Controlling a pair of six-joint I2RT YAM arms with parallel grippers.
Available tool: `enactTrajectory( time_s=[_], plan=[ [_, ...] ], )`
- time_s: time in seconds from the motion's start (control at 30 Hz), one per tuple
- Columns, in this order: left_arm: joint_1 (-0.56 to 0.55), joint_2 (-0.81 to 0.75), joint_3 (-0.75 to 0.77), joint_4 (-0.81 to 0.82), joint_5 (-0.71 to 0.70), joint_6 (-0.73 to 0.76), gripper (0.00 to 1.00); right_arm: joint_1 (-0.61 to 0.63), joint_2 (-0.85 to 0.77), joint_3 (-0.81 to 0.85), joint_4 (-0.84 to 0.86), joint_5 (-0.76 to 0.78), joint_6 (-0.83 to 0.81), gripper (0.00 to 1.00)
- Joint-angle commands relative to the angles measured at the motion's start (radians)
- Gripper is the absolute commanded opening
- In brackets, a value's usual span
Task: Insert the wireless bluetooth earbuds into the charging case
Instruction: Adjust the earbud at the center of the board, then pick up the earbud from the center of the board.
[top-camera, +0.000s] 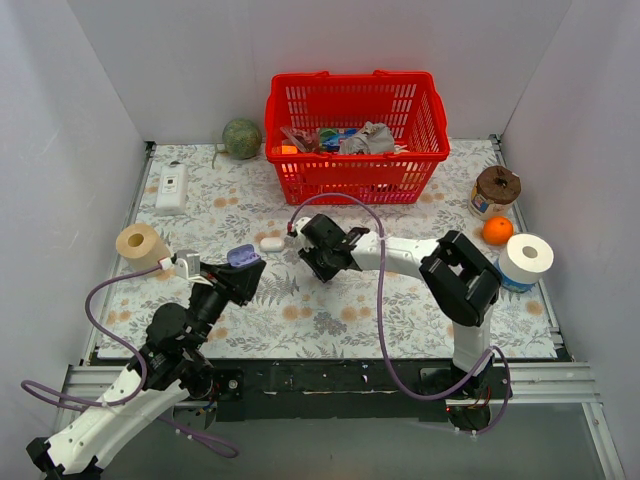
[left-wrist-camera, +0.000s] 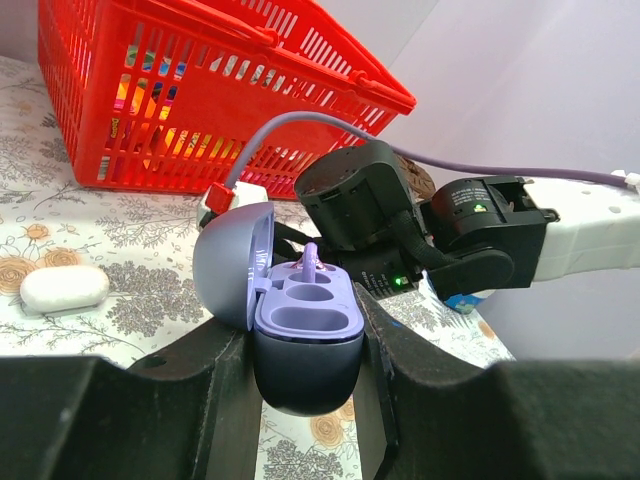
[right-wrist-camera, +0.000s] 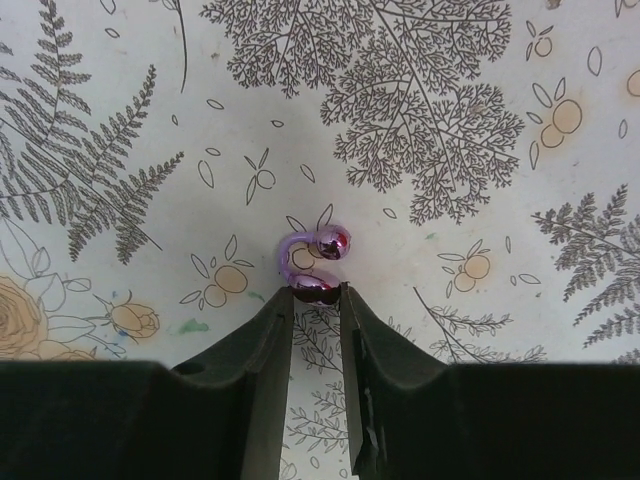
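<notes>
glossy rounded lavender case (left-wrist-camera: 305, 365), lid open; shiny purple earbud (right-wrist-camera: 333, 243).

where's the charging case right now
The charging case sits open in the left hand, left of centre in the top view, just beside the white oval object and in front of the red basket.

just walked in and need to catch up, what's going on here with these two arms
The left gripper has its jaws shut on the open charging case, holding it up off the table with the lid swung back and the near slot empty. The right gripper is down at the flowered tablecloth, its jaws apparently pinched on one earbud at their tips. That earbud is not yet in the case.
</notes>
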Motion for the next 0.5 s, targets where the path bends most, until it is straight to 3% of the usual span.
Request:
enactTrajectory(
  time_s=[0.0, 0.17, 0.3, 0.37, 0.47],
  plan=[
    [0.003, -0.017, 0.006, 0.000, -0.012, 0.011, 0.00, -0.017, -0.024, -0.024, 0.068, -0.080, 0.128, 0.30],
    [0.004, -0.023, 0.006, -0.002, -0.009, 0.008, 0.00, -0.031, -0.085, -0.104, 0.152, -0.152, 0.304, 0.20],
    [0.004, -0.025, 0.002, 0.006, -0.008, 0.004, 0.00, -0.031, -0.137, -0.206, 0.293, -0.231, 0.534, 0.17],
    [0.003, -0.023, -0.001, 0.009, -0.003, 0.002, 0.00, -0.031, -0.154, -0.240, 0.442, -0.299, 0.663, 0.25],
    [0.003, -0.026, 0.002, 0.008, 0.000, 0.001, 0.00, -0.018, -0.165, -0.222, 0.459, -0.315, 0.694, 0.37]
  ],
)
